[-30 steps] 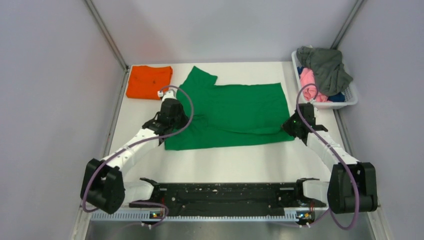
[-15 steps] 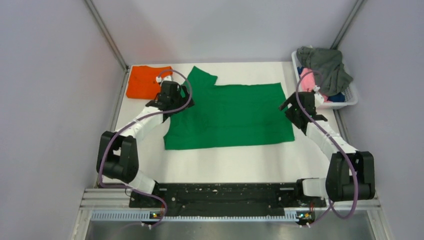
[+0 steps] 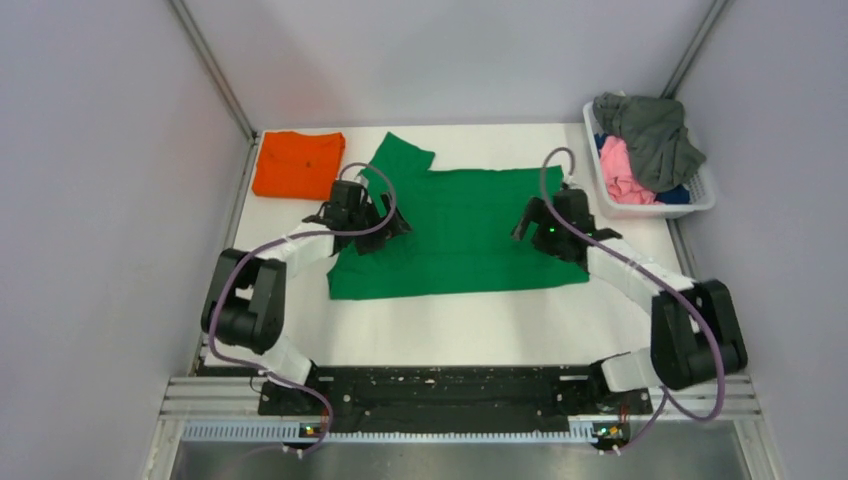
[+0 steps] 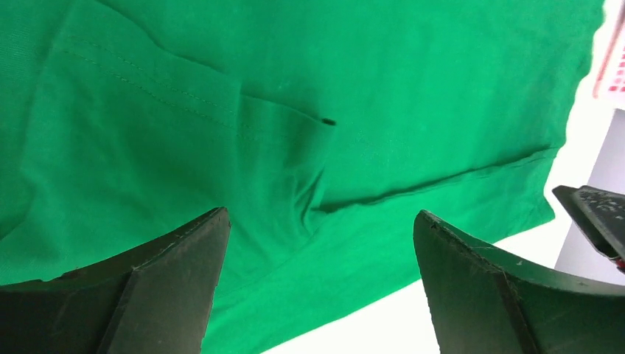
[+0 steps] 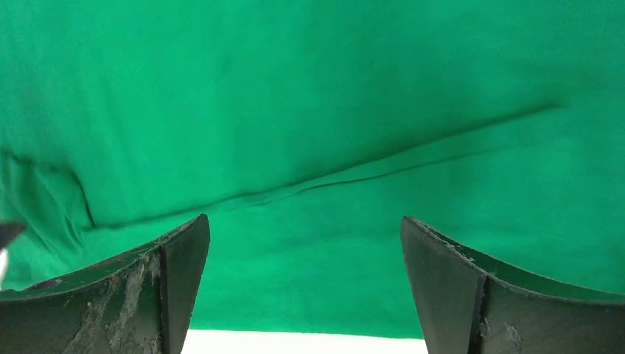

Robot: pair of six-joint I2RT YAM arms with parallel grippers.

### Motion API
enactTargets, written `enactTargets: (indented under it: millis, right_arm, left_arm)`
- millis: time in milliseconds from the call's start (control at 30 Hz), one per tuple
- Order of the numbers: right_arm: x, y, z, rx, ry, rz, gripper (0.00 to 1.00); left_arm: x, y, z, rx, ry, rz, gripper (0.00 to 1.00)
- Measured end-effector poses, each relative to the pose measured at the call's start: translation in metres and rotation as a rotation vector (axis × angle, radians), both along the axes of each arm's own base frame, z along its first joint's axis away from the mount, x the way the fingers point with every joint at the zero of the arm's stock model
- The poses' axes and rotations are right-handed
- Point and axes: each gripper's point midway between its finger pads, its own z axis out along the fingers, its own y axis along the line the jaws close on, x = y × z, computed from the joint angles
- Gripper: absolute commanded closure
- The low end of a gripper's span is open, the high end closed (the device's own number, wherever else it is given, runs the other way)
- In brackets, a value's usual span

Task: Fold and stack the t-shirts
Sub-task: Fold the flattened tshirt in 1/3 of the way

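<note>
From the top camera you see the green t-shirt (image 3: pixel 470 240) spread flat in the middle of the table (image 3: pixel 450 330) and the folded orange t-shirt (image 3: pixel 297 163) at the far left corner. More tees (image 3: pixel 645 145) are heaped in the white basket (image 3: pixel 665 210) at the far right corner, and the left gripper (image 3: pixel 388 226) and right gripper (image 3: pixel 528 222) sit low over the green one's left and right sides. Your left wrist view adds what that hides: jaws wide, holding nothing, above a sleeve seam and a folded-over hem, while your right wrist view shows equally wide, empty jaws over a long crease.
</note>
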Motion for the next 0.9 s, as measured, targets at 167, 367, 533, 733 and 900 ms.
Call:
enactTargets:
  millis: [167,367,533,733,900]
  right_arm:
    - [0.000,0.062,-0.042,-0.058,0.114,0.195,0.01]
    - [-0.006,0.073,-0.057,-0.083,0.119,0.234,0.01]
    - [-0.035,0.068,-0.059,-0.087,0.084,0.246,0.01]
    - [-0.101,0.072,-0.060,-0.056,0.113,0.297,0.01]
    - [-0.157,0.078,-0.059,0.033,0.173,0.330,0.01]
  left_arm:
    - [-0.002,-0.010,-0.041,-0.032,0.115,-0.021,0.01]
    - [-0.005,-0.012,-0.041,-0.065,0.068,-0.017,0.01]
    - [-0.058,-0.011,-0.043,-0.051,0.064,-0.027,0.01]
    - [-0.127,0.000,-0.046,-0.007,0.083,-0.006,0.01]
    - [-0.149,0.026,-0.048,0.048,0.080,0.078,0.01]
